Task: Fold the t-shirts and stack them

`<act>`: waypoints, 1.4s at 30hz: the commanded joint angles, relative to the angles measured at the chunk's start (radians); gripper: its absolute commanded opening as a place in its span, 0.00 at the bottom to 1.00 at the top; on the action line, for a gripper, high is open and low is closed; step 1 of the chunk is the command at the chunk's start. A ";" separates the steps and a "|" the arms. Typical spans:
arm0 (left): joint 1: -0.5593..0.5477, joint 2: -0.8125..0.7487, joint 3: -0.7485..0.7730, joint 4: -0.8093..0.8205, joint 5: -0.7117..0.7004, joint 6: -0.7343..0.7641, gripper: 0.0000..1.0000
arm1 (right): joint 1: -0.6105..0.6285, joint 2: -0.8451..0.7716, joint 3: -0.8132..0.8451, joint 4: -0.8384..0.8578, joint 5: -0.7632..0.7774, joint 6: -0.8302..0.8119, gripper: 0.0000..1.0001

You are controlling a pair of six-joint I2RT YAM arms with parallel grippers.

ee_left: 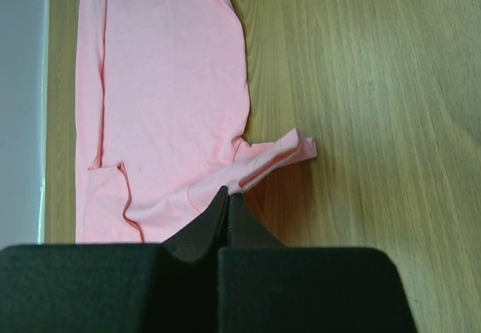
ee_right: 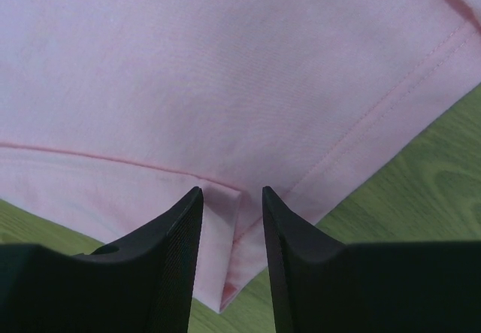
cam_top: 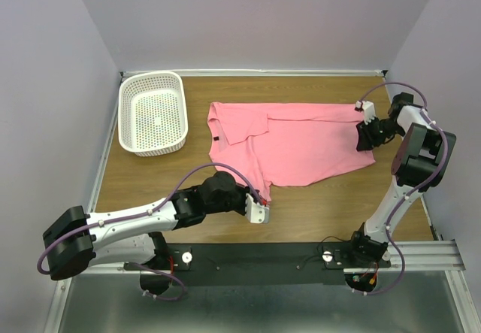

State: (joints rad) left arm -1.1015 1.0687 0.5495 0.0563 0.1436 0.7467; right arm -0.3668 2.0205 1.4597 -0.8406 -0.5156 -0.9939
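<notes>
Soft matt cloth t-shirt (cam_top: 301,149), wood-grain table (cam_top: 316,213), perforated plastic basket (cam_top: 152,76)

The black-and-white left arm (cam_top: 128,224) lies low along the near edge of the wooden bench (cam_top: 323,205). Its elbow is bent, and its black two-finger left claw (ee_left: 228,196) is pinched tight on a hem of the salmon-pink cloth t-shirt (ee_left: 165,85). The right arm (cam_top: 402,190) rises by the right edge with its wrist bent down. The jaws of the right claw (ee_right: 231,194) are parted over the cloth.

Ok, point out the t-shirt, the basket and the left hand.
t-shirt (cam_top: 301,141): top view, middle of its body.
basket (cam_top: 154,149): top view, near wall.
left hand (ee_left: 228,192): left wrist view, where its shut fingertips meet on the t-shirt's sleeve edge.
</notes>
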 commanded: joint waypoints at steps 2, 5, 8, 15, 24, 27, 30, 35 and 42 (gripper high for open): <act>0.005 0.007 0.013 -0.013 0.024 -0.012 0.00 | -0.003 0.018 -0.021 -0.026 0.019 0.003 0.45; 0.005 0.004 0.013 -0.013 0.027 -0.013 0.00 | -0.003 0.020 -0.021 -0.028 0.019 0.005 0.44; 0.005 0.004 0.012 -0.012 0.027 -0.013 0.00 | -0.003 0.020 -0.022 -0.026 0.016 0.006 0.42; 0.018 -0.007 0.012 -0.003 0.042 -0.017 0.00 | -0.003 -0.003 -0.022 -0.034 -0.011 0.008 0.17; 0.060 -0.026 0.006 0.025 0.096 -0.030 0.00 | -0.041 -0.085 -0.044 -0.034 -0.070 0.017 0.04; 0.081 -0.033 0.004 0.034 0.109 -0.036 0.00 | -0.069 -0.121 -0.062 -0.032 -0.093 0.015 0.01; 0.114 -0.047 0.003 0.050 0.135 -0.052 0.00 | -0.098 -0.154 -0.087 -0.029 -0.130 0.014 0.01; 0.178 -0.064 0.009 0.079 0.214 -0.082 0.00 | -0.119 -0.180 -0.130 -0.014 -0.170 0.012 0.00; 0.308 -0.095 0.010 0.134 0.336 -0.144 0.00 | -0.167 -0.213 -0.159 0.011 -0.250 0.021 0.00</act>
State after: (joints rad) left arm -0.8421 1.0031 0.5495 0.1257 0.3614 0.6579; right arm -0.5049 1.8511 1.3182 -0.8543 -0.6800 -0.9829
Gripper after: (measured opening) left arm 0.007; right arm 0.006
